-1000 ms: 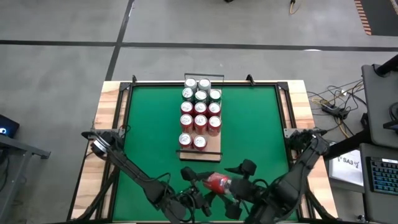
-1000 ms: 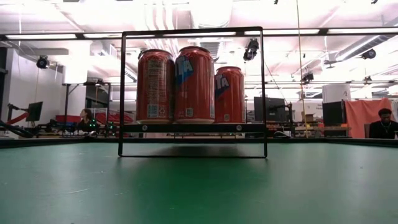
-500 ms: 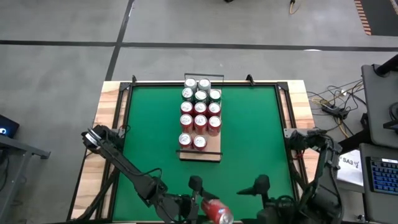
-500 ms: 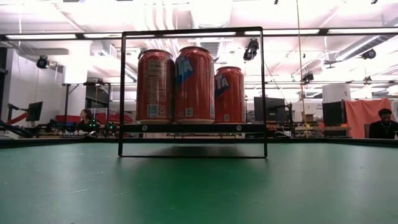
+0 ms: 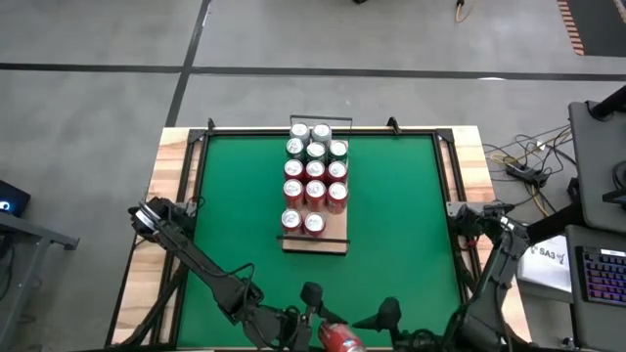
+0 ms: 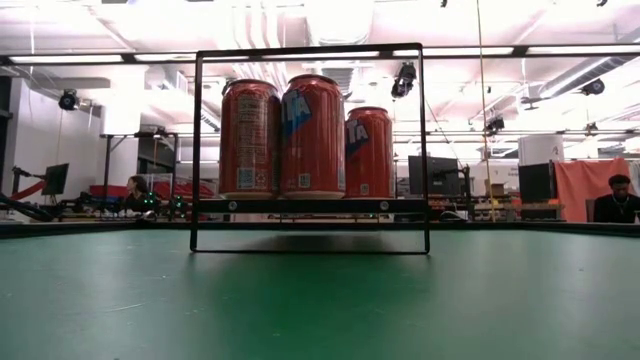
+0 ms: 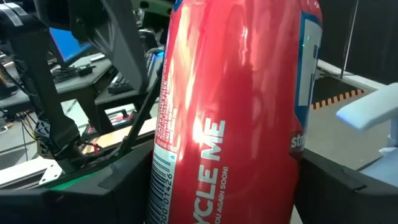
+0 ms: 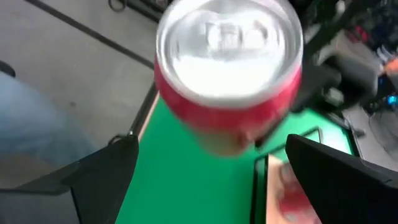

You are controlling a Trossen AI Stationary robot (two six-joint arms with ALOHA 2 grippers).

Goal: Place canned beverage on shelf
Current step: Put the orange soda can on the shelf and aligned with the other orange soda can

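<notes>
The left hand (image 5: 315, 328) is raised well above the near edge of the worktop (image 5: 391, 215), pinching a red can (image 5: 337, 339) between its fingers (image 7: 93, 186); the left wrist view is filled by the can's side, with dark finger surfaces pressed against it on both sides. The can lies tilted rather than upright in the high view. The right hand (image 5: 386, 318) is just beside it at the same near edge, fingers spread wide, with the can's silver top (image 8: 229, 38) facing it and not touching its fingers (image 8: 102, 174) in the right wrist view.

The shelf (image 5: 315, 242) runs down the middle of the worktop towards the far edge, carrying the standing cans (image 5: 315, 166); bare board shows only at its near end, next to the nearest row.

The main risk is the tilt: if the can is set down before it is brought upright, it will likely tip and roll. The free spot is tight against the standing cans, so a wide approach could knock them over. The close right hand could also catch the can as it travels.
</notes>
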